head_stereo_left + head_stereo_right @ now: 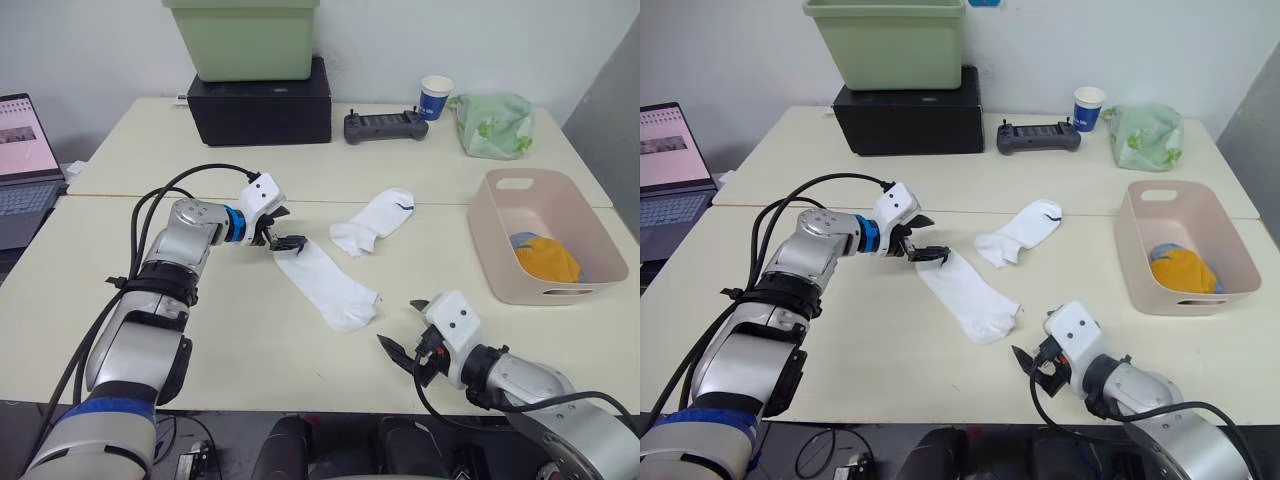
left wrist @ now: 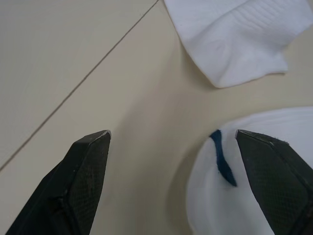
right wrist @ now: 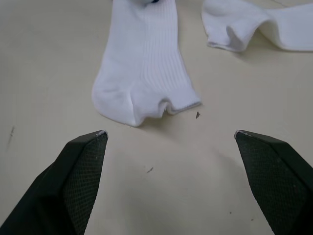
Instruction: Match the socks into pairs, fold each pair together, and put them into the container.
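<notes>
Looking like roughly two thirds done, judging by the pale pink basket on the right side of the table: already holding a mustard-orange bundle with a bit of light blue peeking out behind it. Can't tell from here how neatly those got folded, but both colours seem to be in.

Leaves just the white pair, still out on the tabletop and not matched up yet. Nearer white sock lying flat and diagonal in the middle; farther white sock just beyond it, slightly rumpled, close by but not touching or stacked. Dark blue mark plain to see at the toe of the nearer one in the left wrist view.

Left gripper sitting right at that toe end, fingers spread wide, one finger over the toe and nothing pinched. Right gripper hovering low near the front edge of the table, just short of the cuff end of the same sock, likewise spread and empty.

Guessing the remaining work goes: grab a white sock, lay it on its twin, fold the two together, carry across to the basket. Green tub and black box at the back not part of this.
</notes>
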Motion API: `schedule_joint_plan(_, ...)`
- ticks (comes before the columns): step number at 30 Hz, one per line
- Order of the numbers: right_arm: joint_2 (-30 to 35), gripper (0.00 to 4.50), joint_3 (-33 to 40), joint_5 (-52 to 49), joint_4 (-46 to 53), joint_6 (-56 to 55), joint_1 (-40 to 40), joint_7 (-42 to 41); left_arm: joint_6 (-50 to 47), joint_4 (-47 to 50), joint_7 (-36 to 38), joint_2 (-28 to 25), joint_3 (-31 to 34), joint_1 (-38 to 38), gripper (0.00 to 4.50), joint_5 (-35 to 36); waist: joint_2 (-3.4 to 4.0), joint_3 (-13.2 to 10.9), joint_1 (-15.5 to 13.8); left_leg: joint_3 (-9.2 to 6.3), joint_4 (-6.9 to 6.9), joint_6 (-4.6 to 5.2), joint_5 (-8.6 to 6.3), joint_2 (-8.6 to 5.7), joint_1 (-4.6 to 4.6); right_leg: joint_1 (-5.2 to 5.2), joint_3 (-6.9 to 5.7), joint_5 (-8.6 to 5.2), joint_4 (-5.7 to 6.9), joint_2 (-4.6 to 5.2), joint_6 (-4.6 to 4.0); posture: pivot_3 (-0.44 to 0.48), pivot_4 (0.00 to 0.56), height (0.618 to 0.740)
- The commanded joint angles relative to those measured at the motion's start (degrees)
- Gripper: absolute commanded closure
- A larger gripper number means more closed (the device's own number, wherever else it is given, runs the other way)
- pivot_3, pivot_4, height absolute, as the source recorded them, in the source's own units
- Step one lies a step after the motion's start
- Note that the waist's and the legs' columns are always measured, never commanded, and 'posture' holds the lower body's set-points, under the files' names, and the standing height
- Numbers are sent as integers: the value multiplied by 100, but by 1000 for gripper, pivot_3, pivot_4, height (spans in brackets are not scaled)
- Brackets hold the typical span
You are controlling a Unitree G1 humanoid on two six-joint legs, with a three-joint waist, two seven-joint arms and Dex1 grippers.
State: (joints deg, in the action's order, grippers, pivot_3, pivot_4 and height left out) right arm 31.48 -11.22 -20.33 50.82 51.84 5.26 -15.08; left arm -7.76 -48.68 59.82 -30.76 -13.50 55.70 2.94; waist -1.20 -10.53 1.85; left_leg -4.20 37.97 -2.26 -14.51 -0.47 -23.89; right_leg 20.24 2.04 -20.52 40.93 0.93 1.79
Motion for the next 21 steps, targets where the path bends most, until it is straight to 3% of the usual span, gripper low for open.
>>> schedule_joint_plan(1, -367, 0, -85, 12, -209, -233, -202, 33, 346, -447, 238, 118, -8, 184, 632, -195, 0, 0, 16, -1, -1, 0, 0, 1, 0, 2, 0, 0, 3, -1, 0, 0, 150, 720)
schedule_joint_plan(9, -1207, 0, -354, 8, -1096, -383, -584, -38, 524, -779, 580, 192, 106, 204, 3056, -362, 0, 0, 13, -5, 0, -1, 0, 5, -2, 7, -3, 0, 7, -3, -1, 0, 150, 720)
schedule_joint_plan(13, -1376, 981, -498, 208, -1551, -548, -762, -78, 475, -675, 665, 151, 168, 129, 4409, -359, 0, 0, 13, -6, 0, -1, 0, 5, 0, 7, -3, 0, 10, -3, -1, 0, 150, 720)
schedule_joint_plan(21, -1404, 3904, -545, 261, -1590, -549, -910, -217, -161, 43, 871, -81, 465, -291, 4500, -95, 0, 0, 43, -7, 0, -1, 1, 6, 0, 11, -3, 0, 13, -3, -1, 0, 150, 720)
